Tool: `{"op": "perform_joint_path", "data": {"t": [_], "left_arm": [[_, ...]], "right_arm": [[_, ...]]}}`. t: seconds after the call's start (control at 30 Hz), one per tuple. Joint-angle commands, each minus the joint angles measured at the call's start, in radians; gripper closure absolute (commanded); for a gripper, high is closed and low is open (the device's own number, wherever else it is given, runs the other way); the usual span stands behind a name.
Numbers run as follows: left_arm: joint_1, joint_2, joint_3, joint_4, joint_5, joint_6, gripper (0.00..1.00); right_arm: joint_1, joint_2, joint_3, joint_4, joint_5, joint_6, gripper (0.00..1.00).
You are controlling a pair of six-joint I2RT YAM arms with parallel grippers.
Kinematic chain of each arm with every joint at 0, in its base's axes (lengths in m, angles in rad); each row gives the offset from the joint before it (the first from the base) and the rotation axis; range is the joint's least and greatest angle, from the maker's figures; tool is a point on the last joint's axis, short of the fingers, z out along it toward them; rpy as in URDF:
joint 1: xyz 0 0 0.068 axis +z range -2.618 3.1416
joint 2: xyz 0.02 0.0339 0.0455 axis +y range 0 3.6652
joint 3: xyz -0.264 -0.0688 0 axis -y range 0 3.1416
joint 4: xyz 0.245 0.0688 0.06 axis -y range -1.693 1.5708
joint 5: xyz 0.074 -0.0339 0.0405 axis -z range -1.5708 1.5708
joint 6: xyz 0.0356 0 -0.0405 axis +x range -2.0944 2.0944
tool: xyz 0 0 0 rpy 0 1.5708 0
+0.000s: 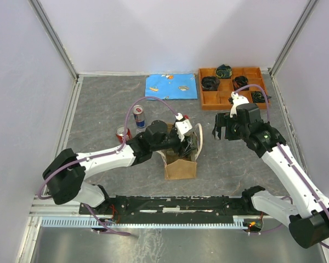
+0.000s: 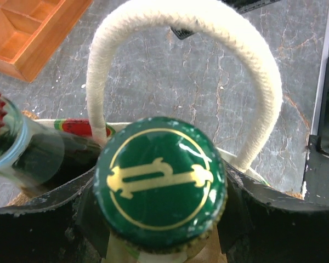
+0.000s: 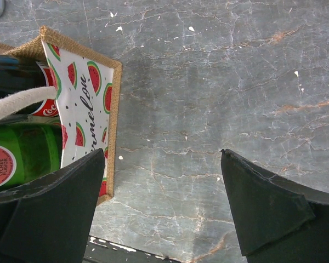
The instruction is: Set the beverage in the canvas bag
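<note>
The left gripper (image 2: 160, 222) clamps the green-capped glass bottle (image 2: 160, 175) between its 2 jaws, within the tan fabric tote bag (image 1: 181, 169). The right gripper (image 3: 163, 197) gapes wide just beside it.

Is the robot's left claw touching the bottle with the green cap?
Touching. The left wrist view shows the black fingers of the left gripper pressed against both sides of the green-capped bottle, well below its cap, with no gap.
</note>
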Motion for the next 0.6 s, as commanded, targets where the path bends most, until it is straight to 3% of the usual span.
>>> {"op": "perform_joint_path", "data": {"t": [0.0,0.57], "left_arm": [[-0.006,0.029,0.026,0.247,-0.018,-0.036,0.97],[-0.007,0.126,-0.046,0.331,-0.033,0.009,0.97]], "right_arm": [[0.002,-0.017,0.015,0.026,0.011,-0.003,0.06],[0.003,-0.020,-0.012,0.007,0.017,-0.014,0.06]]}}
